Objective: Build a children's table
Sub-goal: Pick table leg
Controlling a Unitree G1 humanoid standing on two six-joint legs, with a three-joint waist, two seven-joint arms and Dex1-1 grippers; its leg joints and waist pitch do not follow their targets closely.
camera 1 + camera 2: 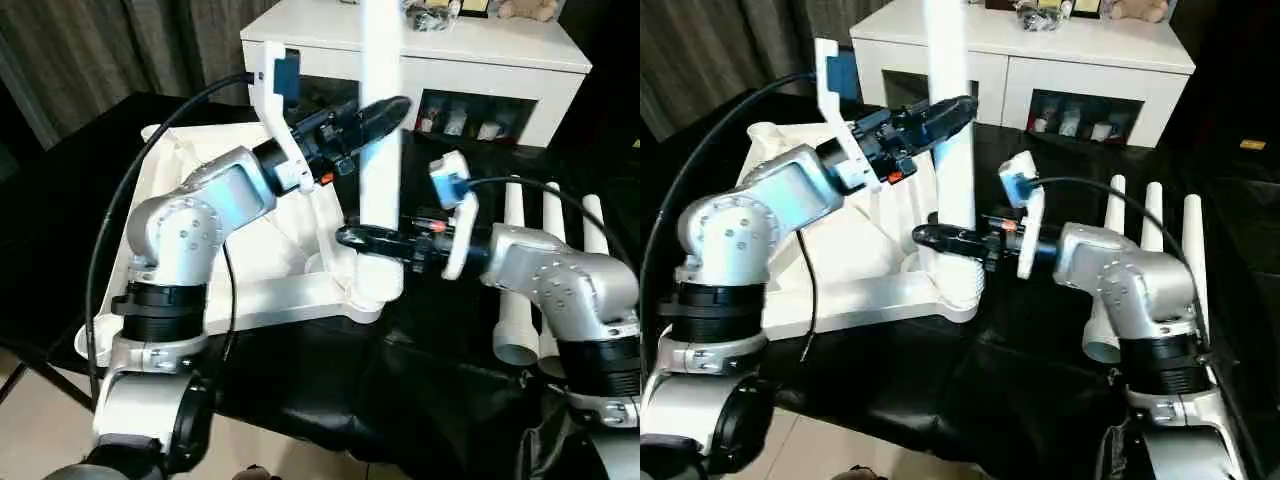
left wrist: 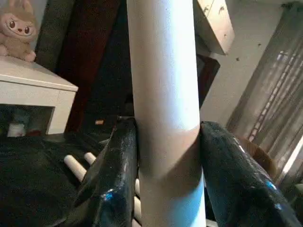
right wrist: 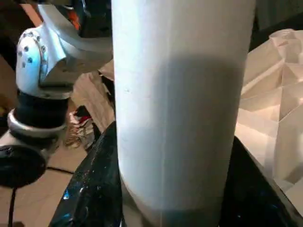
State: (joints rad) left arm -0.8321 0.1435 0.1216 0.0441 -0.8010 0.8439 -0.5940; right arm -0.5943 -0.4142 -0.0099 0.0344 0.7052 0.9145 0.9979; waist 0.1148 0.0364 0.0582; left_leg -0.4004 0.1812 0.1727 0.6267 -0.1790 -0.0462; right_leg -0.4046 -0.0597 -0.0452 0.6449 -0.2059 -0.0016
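Observation:
The children's table top (image 1: pixel 240 300) lies upside down on a black cloth, ribs facing up. One white tube leg (image 1: pixel 380 130) stands upright in its near right corner socket (image 1: pixel 372 283). My left gripper (image 1: pixel 395 108) is shut on this leg high up; its fingers (image 2: pixel 118 165) press on both sides of the leg (image 2: pixel 165 94). My right gripper (image 1: pixel 350 237) is shut on the same leg just above the socket, with its fingers (image 3: pixel 94 189) on either side of the tube (image 3: pixel 180 118).
Three more white legs (image 1: pixel 545 260) lie side by side on the cloth at the right, behind my right forearm. A white cabinet (image 1: pixel 480 60) with dark glass doors stands at the back. A plush toy (image 2: pixel 19 30) sits on top of it.

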